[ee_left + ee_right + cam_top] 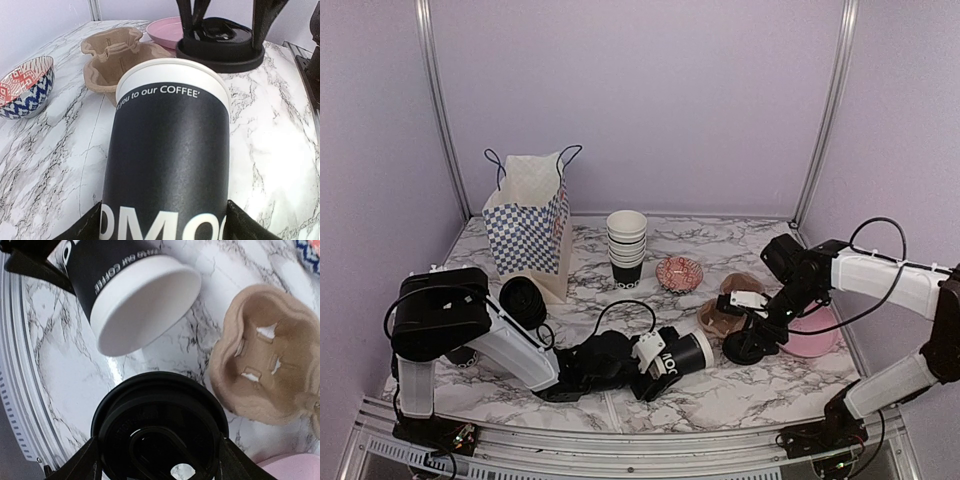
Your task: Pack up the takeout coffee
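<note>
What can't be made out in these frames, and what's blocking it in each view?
- Base and full print of the cup: left wrist view, cut off by the bottom edge where the left gripper clamps it.
- Near rim of the lid: right wrist view, cut off by the bottom edge.
- Contents of the paper bag: top view, hidden by its own walls.
- Part of the pink plate: top view, behind the right arm.

Patterned bowl [678, 271], pink plate [817, 340], cup stack [626, 250]

The black paper cup [170, 140] in the left gripper [162, 225] is showing a smooth matt wall, the black plastic lid [150, 405] in the right gripper [160, 460] is gleaming faintly, and the pulp cup carrier [112, 55] beside them is looking rough on the glossy marbled tabletop [280, 150].
</note>
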{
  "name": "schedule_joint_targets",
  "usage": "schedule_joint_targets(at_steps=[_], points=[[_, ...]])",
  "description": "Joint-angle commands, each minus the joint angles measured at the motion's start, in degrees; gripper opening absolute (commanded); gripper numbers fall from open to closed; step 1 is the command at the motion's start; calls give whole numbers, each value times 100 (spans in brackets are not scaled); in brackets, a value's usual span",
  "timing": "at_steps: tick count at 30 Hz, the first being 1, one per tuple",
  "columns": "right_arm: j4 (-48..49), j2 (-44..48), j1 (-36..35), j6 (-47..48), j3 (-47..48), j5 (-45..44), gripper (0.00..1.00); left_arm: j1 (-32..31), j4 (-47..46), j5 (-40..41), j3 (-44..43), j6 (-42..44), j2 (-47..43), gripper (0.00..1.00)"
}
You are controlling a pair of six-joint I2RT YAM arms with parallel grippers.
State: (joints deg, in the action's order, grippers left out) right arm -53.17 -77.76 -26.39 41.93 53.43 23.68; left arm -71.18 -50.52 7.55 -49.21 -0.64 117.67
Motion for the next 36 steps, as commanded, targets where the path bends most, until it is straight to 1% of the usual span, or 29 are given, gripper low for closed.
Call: schedule_joint_targets(at_steps=[1,5,7,8,9,10,13,17,19,21,26,28,34,36], points=[[117,199,24,122,-361,-584,68,25,227,-60,-49,38,-156,77],[329,92,29,232,-541,-593,70,25,218,-62,86,-28,-324,76],[334,-20,26,331,-559,-461,74,18,189,-120,139,-77,-421,75],[285,-76,24,415,-549,-346,78,16,165,-147,161,-105,-465,75],[214,-107,21,503,-514,-214,86,16,128,-153,192,-134,-505,74],[139,-116,16,561,-456,-94,97,16,60,-156,216,-157,-546,74],[-71,12,22,638,-96,347,99,16,-86,-193,285,-227,-655,74],[-58,85,13,286,474,1228,99,16,-291,-223,328,-315,-748,74],[-49,-62,12,152,740,1781,98,16,-384,-221,329,-335,-769,74],[-45,-287,11,55,915,2334,96,16,-455,-236,318,-354,-786,74],[-258,-921,-31,2,1291,2975,81,21,-529,-181,281,-348,-838,74],[-326,-1052,-62,-45,1363,3090,77,17,-566,-116,272,-352,-862,74],[-252,-1067,-136,-314,1367,2996,72,16,-697,13,248,-352,-863,74],[-224,-1062,-146,-364,1351,2995,66,16,-721,35,209,-350,-831,74]])
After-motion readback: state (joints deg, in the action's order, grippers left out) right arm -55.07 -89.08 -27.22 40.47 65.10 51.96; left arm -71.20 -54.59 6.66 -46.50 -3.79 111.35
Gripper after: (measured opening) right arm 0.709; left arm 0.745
